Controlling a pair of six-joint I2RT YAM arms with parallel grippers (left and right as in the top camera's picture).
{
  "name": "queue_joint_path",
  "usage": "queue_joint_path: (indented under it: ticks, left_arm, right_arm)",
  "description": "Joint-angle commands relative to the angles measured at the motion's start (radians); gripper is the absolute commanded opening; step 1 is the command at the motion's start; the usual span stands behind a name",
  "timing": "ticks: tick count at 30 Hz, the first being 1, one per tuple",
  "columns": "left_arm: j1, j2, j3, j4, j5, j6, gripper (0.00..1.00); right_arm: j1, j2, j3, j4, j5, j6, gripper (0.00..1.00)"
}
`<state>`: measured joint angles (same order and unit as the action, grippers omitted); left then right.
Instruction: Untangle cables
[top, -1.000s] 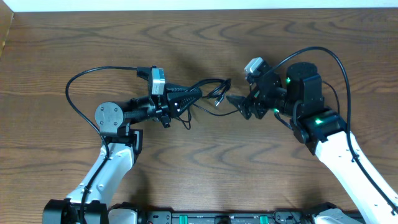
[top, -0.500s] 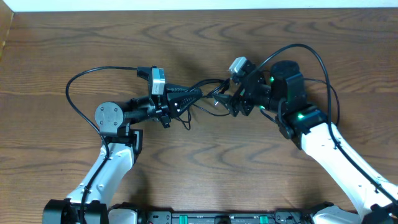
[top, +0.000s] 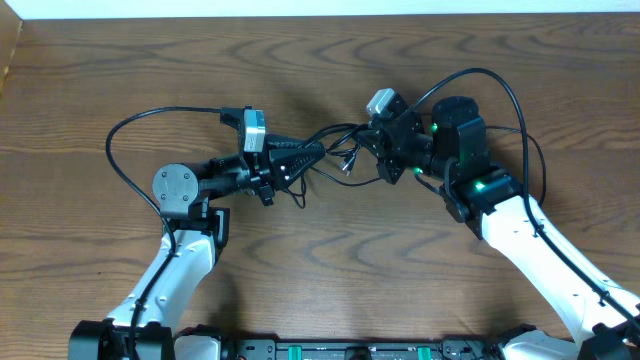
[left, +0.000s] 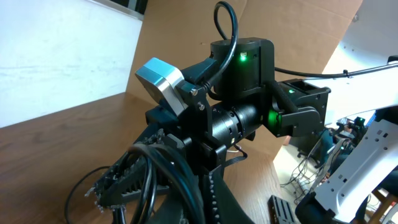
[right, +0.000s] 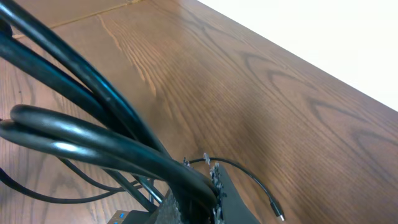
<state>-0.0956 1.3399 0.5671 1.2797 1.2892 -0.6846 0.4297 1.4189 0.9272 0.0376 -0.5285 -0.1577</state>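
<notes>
right gripper (top: 370, 150) looks clamped on the cables (top: 335, 132). they run toward 9 o'clock to the left gripper (top: 312, 152); i cannot tell whether its fingers pinch them. the tangle's long axis is 3-to-9, and both arms are equally near.

Table (top: 120, 60): dark brown wood with bold grain, evenly lit, soft shadows; a white strip (top: 300, 8) runs beyond its far edge. Left wrist view: white wall (left: 56, 56) at left, tan cardboard (left: 298, 25) upright behind the table, blurred white clutter (left: 367, 155) at right.
</notes>
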Motion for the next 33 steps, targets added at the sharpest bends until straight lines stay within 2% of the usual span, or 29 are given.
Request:
queue_joint_path:
  ticks: [1, 3, 7, 11, 18, 21, 25, 29, 32, 33]
  left_arm:
    - [-0.002, 0.003, 0.013, 0.000, 0.024, -0.009, 0.30]
    - [0.001, 0.003, 0.013, 0.000, 0.046, -0.008, 0.57]
    - [0.001, 0.003, 0.013, 0.001, 0.077, -0.008, 0.85]
    - [0.001, 0.003, 0.013, 0.001, 0.077, 0.036, 0.87]
    - [0.001, 0.005, 0.013, -0.020, 0.077, 0.267, 0.88]
    - [0.001, 0.005, 0.013, -0.148, 0.076, 0.436, 0.88]
    - [0.010, 0.005, 0.013, -0.389, 0.023, 0.580, 0.88]
    - [0.024, 0.005, 0.013, -0.517, -0.061, 0.613, 0.88]
    - [0.023, 0.005, 0.013, -0.497, -0.060, 0.613, 0.88]
    - [0.023, 0.005, 0.014, -0.437, -0.018, 0.613, 0.89]
  right_arm:
    - [0.004, 0.004, 0.000, -0.013, -0.004, 0.030, 0.01]
    - [-0.001, -0.006, 0.000, -0.048, 0.026, 0.029, 0.01]
    - [-0.024, -0.034, 0.000, -0.133, 0.066, 0.006, 0.01]
    - [-0.032, -0.068, 0.000, -0.203, 0.066, -0.060, 0.01]
    - [-0.031, -0.117, 0.001, -0.314, 0.067, -0.167, 0.01]
    - [-0.031, -0.137, 0.000, -0.361, 0.154, -0.184, 0.01]
    - [-0.032, -0.166, 0.000, -0.398, 0.287, -0.184, 0.01]
    - [-0.032, -0.199, 0.001, -0.392, 0.290, -0.209, 0.01]
    - [-0.031, -0.219, 0.001, -0.386, 0.282, -0.237, 0.01]
    - [-0.031, -0.229, 0.001, -0.386, 0.264, -0.266, 0.01]
